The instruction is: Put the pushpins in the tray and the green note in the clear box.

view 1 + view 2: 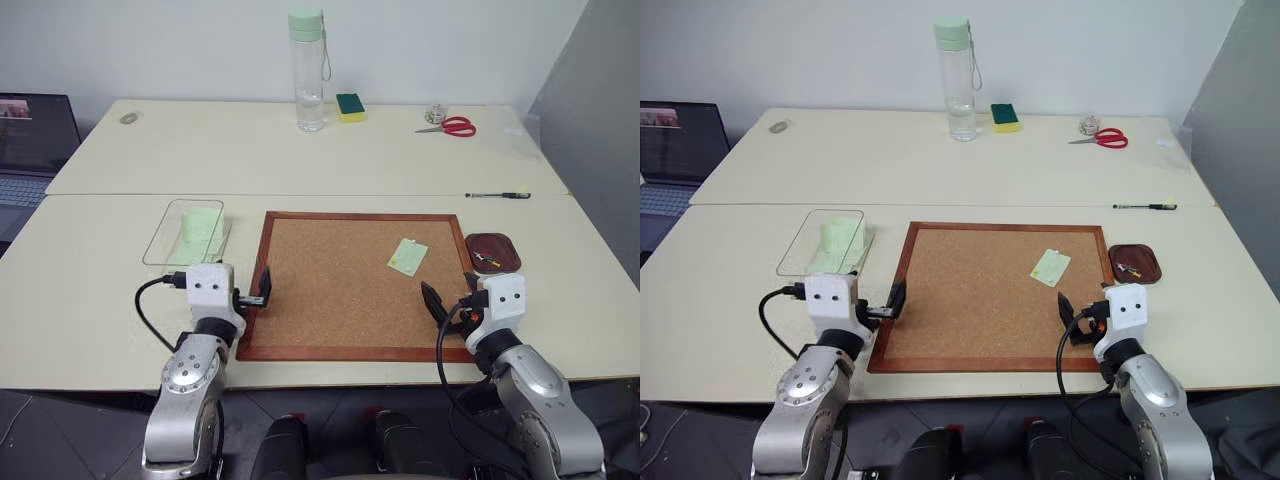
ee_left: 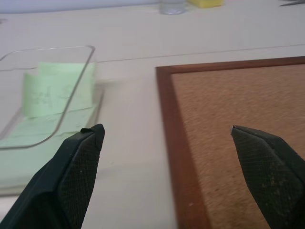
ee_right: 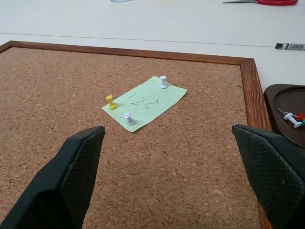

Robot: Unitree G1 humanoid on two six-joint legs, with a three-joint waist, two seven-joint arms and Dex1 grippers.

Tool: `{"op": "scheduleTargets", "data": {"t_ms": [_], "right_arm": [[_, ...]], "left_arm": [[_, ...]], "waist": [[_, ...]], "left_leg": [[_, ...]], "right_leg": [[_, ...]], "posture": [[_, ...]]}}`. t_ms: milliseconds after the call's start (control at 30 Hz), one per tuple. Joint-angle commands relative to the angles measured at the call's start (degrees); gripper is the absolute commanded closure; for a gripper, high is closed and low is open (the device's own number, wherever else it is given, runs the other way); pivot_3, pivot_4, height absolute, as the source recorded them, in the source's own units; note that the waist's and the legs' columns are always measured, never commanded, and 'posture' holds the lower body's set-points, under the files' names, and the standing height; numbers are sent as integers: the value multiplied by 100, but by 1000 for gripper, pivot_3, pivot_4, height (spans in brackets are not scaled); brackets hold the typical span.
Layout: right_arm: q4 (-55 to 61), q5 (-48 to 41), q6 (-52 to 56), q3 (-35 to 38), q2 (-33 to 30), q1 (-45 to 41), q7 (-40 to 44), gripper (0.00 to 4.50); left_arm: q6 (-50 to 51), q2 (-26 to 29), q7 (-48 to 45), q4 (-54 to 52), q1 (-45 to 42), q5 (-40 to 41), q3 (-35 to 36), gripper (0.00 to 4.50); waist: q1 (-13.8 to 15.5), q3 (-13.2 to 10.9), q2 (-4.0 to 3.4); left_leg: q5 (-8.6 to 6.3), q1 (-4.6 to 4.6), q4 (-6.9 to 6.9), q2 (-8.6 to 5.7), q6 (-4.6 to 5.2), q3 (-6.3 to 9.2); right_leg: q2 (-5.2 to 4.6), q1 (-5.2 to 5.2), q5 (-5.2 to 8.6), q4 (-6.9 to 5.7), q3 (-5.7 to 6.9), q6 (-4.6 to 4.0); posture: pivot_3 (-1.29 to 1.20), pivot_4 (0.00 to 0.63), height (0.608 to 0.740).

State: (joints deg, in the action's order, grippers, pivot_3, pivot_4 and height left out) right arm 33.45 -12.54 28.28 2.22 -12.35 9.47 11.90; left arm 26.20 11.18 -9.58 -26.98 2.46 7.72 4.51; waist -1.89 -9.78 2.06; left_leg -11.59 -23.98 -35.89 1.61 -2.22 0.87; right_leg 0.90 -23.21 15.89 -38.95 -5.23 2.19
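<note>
Left tool (image 1: 263, 288) and right tool (image 1: 437, 303): both wide, empty, at corkboard's (image 1: 330, 300) near edge. Green note (image 3: 144, 102): pinned by pushpins (image 3: 111, 102) near board's far right corner, tray (image 1: 494, 251) alongside; clear box (image 1: 170, 235) beside its left edge.

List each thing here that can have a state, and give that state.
Green note: pinned flat on the corkboard.
Pushpins: three stuck in the note.
Tray: holds loose pins.
Clear box: open, green paper inside.
Bottle: upright, capped.
Scissors: closed.
Left gripper: open.
Right gripper: open.
</note>
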Motion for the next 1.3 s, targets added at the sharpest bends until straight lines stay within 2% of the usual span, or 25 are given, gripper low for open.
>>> {"op": "scheduleTargets", "data": {"t_ms": [33, 133, 367, 533, 667, 700, 967, 1133, 1300], "right_arm": [[80, 23, -140, 26, 20, -191, -47, 0], [16, 40, -173, -6, -41, -280, 21, 0], [-402, -20, -200, 142, -240, -815, 203, 0], [-876, 20, -332, 129, -383, -1232, 364, 0], [-1294, 104, -522, 55, -382, -1531, 413, 0], [-1374, 119, -564, 38, -370, -1583, 415, 0], [-2140, 344, -876, -109, -147, -2164, 282, 0], [-2777, 571, -991, -132, -120, -2515, 143, 0], [-3207, 662, -1146, -208, -114, -2729, 231, 0]], "left_arm": [[10, 216, -609, 131, -394, 367, -119, 377], [146, 435, -1225, 292, -699, 726, -270, 782], [184, 865, -2694, 898, -1374, 1284, -839, 2244], [-294, 810, -3290, 1676, -1879, 1137, -1261, 3498], [-747, 689, -3468, 2384, -2196, 931, -1438, 4118], [-831, 667, -3516, 2507, -2240, 902, -1458, 4398], [-1401, 508, -3702, 3262, -2471, 640, -1596, 4490], [-1771, 455, -3683, 4050, -2445, 121, -1925, 4490], [-2013, 390, -3761, 4412, -2408, -38, -2013, 4490]], "waist": [[-6, 0, 0], [-4, 1, -1], [-5, 1, -2], [-2, 1, -2], [-7, 1, -2], [-9, 1, -2], [-5, 1, -2], [-1, 3, -5], [5, 25, -37]], "left_leg": [[0, 1, 0, 0, 0, 0], [0, 1, -1, -3, 0, -1], [0, 1, -1, -4, 0, 0], [0, 0, -5, -8, 0, -2], [0, 1, -4, -9, 0, -1], [0, 1, -5, -10, 0, -2], [0, 0, -5, -9, 0, -2], [0, 0, -6, -11, 1, -2], [0, 7, -7, -11, 1, -4]], "right_leg": [[1, 0, 0, 0, 0, 0], [2, 0, -2, -1, 2, 3], [2, 1, -2, -3, 3, 3], [3, 2, -4, -3, 3, 6], [6, 2, -4, -4, 4, 5], [7, 2, -5, -4, 3, 5], [7, 2, -5, -5, 1, 5], [6, 4, -6, -5, 1, 6], [4, 11, -8, -5, -3, 9]], "posture": [[0, 150, 740], [0, 150, 740], [0, 150, 740], [0, 150, 740], [0, 150, 740], [0, 150, 740], [0, 150, 740], [0, 150, 740], [0, 150, 740]]}}
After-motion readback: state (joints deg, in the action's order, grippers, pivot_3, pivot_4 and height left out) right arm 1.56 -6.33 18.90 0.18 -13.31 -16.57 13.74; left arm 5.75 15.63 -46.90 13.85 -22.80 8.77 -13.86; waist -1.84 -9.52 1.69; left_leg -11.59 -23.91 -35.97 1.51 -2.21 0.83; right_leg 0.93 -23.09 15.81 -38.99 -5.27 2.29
